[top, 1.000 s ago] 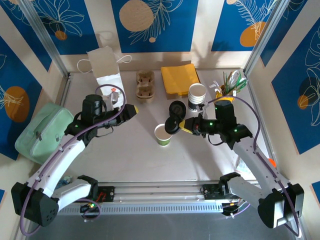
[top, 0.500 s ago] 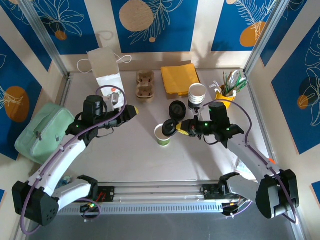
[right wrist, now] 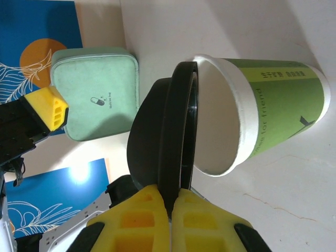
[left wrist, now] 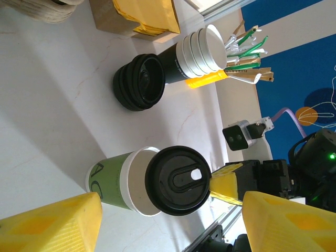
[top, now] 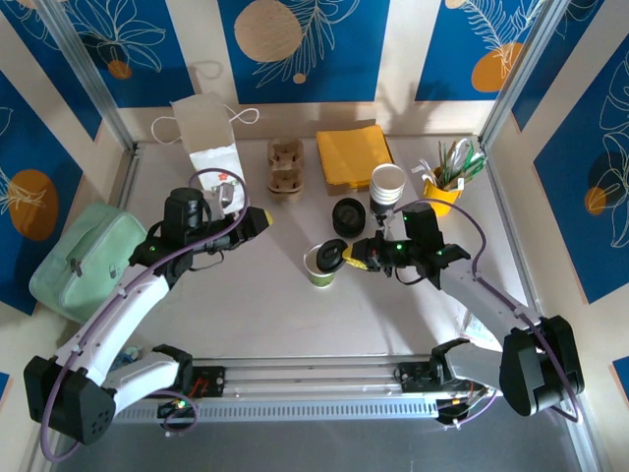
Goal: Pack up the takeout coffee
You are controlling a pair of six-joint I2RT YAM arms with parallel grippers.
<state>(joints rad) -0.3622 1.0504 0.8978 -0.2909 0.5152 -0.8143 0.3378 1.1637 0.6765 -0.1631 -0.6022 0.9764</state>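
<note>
At the table's centre, just ahead of the right arm: takeout coffee cup (top: 319, 271), upright on its base, long axis vertical, mouth not yet sealed. Pale green wall and white rim, plain from both wrist views.

Over the right part of that mouth, black lid (top: 332, 254). Tilted, not level with the rim. One stretch of its edge close against the rim, touching or just clear, hard to tell; opposite stretch lifted off. Pinched by its edge in the right gripper (top: 355, 256), jaws clenched thin on the plastic and on nothing else.

Almost on one line, right to left: fingers, lid, cup. Key relation, by judgement: lid centre offset from the cup's axis toward the gripper's side, lid plane at an angle to the rim plane. Calls, probably, for a short carry further left to centre over the mouth and a levelling to flat before any press down. Pressed from the present pose, likely to wedge one edge inside the rim and tip the light cup leftward.

Well apart on the other side, left gripper (top: 260, 216) — released, jaws spread wide, holding nothing, aimed at the cup from the left. Farther off than the right one, yet facing the cup's bare wall; well placed, by this reading, to steady it during the capping.

Beyond, at the back left, white paper bag (top: 208, 138), standing — presumably the destination once capped. Packing proper not begun.
</note>
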